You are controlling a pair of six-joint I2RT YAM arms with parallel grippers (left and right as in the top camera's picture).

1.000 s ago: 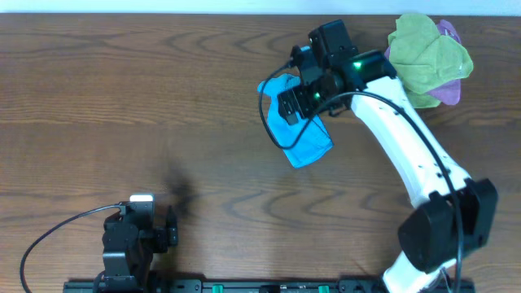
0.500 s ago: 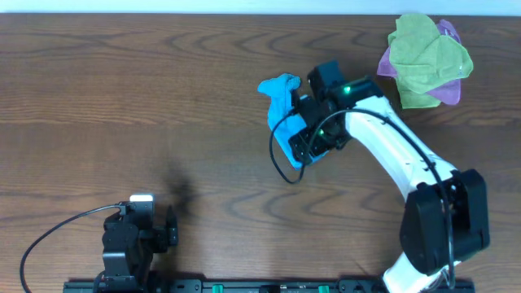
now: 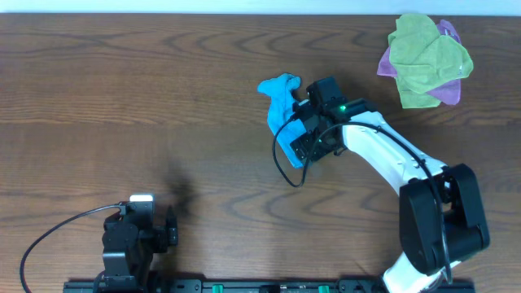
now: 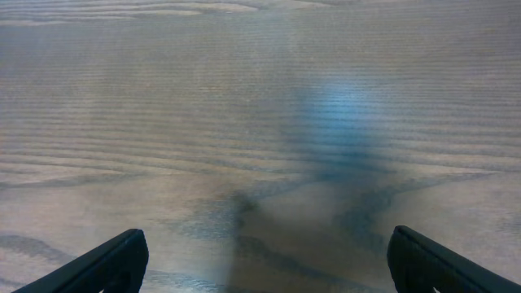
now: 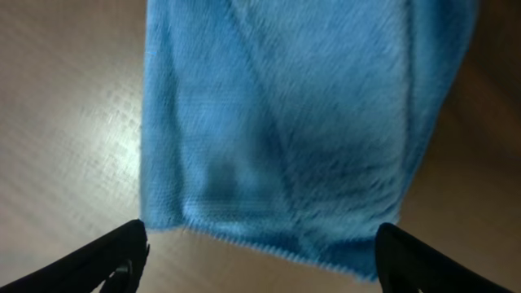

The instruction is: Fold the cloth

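No words, labels, brand names, numbers or signs can be read in any of the three views. The cloth (image 5: 277, 114) shows only plain blue pile, and the table (image 3: 122, 98) shows only bare wood grain.

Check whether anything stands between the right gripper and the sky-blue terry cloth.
Nothing visible does. The right gripper, jaws open, hangs directly over the sky-blue terry cloth, with only bare wooden table around it. The lime-green cloth and the purple-pink cloth lie together, near the table's far edge.
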